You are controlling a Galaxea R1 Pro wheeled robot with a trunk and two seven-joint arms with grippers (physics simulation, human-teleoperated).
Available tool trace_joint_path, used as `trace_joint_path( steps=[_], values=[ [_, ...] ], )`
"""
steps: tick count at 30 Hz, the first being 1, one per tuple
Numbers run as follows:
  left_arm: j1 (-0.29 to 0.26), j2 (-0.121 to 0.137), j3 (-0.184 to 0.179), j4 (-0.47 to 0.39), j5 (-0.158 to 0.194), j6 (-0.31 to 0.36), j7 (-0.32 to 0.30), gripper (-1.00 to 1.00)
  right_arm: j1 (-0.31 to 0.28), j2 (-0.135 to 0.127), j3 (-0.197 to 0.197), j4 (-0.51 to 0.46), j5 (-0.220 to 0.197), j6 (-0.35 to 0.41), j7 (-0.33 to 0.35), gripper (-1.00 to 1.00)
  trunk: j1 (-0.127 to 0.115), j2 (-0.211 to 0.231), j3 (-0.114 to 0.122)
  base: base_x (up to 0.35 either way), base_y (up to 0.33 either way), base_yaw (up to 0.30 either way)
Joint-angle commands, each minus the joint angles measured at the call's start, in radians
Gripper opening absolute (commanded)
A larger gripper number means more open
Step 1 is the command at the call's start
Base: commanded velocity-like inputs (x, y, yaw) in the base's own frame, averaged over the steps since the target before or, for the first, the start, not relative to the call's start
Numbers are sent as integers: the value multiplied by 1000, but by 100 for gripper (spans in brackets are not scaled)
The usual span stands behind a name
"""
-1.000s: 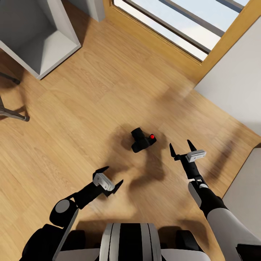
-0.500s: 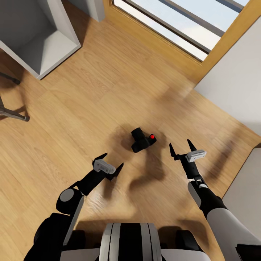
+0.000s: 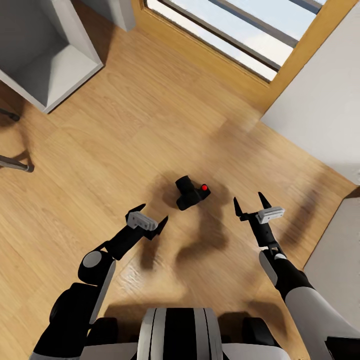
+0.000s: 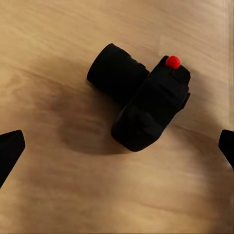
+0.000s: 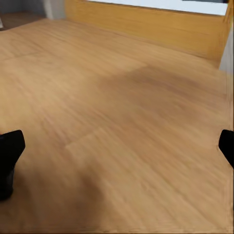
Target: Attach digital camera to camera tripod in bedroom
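A room in a home: light wood plank floor, a wood-framed window reaching to floor level, white walls, and a grey open-fronted cabinet.

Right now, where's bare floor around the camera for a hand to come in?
Bare wood lies between the camera and the window, and between it and the open left hand. The right hand crowds its other side.

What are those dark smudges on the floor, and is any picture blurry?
Head view: soft shadows lie on the wood floor around the digital camera and under both arms. Left wrist view: the camera is sharp, with its shadow beside it. Right wrist view: the floorboards look slightly smeared.
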Motion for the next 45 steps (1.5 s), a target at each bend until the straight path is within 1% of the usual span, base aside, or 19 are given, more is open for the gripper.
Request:
trace_joint_path(
  steps=[1,5,9,14,15,17,22,24,25,27,28,30,33,37,38,39,43,45],
  values=[
    [-1,0,2,-1,-10,3,-5,100,-1,0,-1,1,-9,-1,10,100,0,0,0,0,0,-175],
    [-2,0,4,-1,-10,3,-5,100,0,0,-1,1,-9,-1,10,100,0,0,0,0,0,-103],
    [-4,0,17,-1,-10,2,-5,100,0,0,-1,1,-9,-1,10,100,0,0,0,0,0,-41],
    [-12,0,23,1,-10,3,-5,100,0,0,-1,1,-9,-1,10,100,0,0,0,0,0,-13],
    [-28,0,24,12,-10,3,-5,100,0,0,-1,1,-9,-1,11,100,0,0,0,0,0,-58],
    [-39,0,25,25,-10,4,-5,100,0,0,-1,1,-9,-1,11,100,0,0,0,0,0,-107],
    [-94,5,27,105,-11,4,-6,100,0,0,0,1,-9,-1,12,100,0,0,0,0,0,-221],
    [-104,9,27,126,-11,4,-7,100,0,0,0,1,-9,-1,12,100,0,0,0,0,0,-185],
    [-111,15,27,140,-11,3,-7,100,0,0,0,1,-9,-1,12,100,0,0,0,0,0,-105],
    [-115,23,27,149,-11,3,-7,100,0,0,0,1,-9,-1,12,100,0,0,0,0,0,-76],
    [-118,31,27,155,-12,3,-7,100,0,0,0,1,-9,-1,12,100,0,0,0,0,0,-43],
    [-121,37,27,160,-12,3,-7,100,0,0,1,1,-9,-1,12,100,0,0,0,0,0,-31],
    [-129,43,27,173,-12,2,-8,100,0,0,2,1,-9,-1,12,100,0,0,0,0,0,-18],
    [-165,47,26,216,-12,2,-8,100,0,1,3,1,-9,-2,11,100,0,0,0,0,0,-6],
    [-165,47,26,216,-12,2,-8,100,0,1,3,1,-9,-2,11,100,0,0,0,0,0,-4],
    [-177,48,26,237,-12,2,-8,100,0,1,3,-1,-9,-1,10,100,0,0,0,0,0,-2],
    [-200,50,26,276,-12,0,-8,100,0,4,1,-8,-10,-1,8,100,0,0,0,0,0,-1],
    [-206,53,26,283,-12,-1,-9,100,0,5,1,-10,-10,-1,6,100,0,0,0,0,0,0]
  ],
)
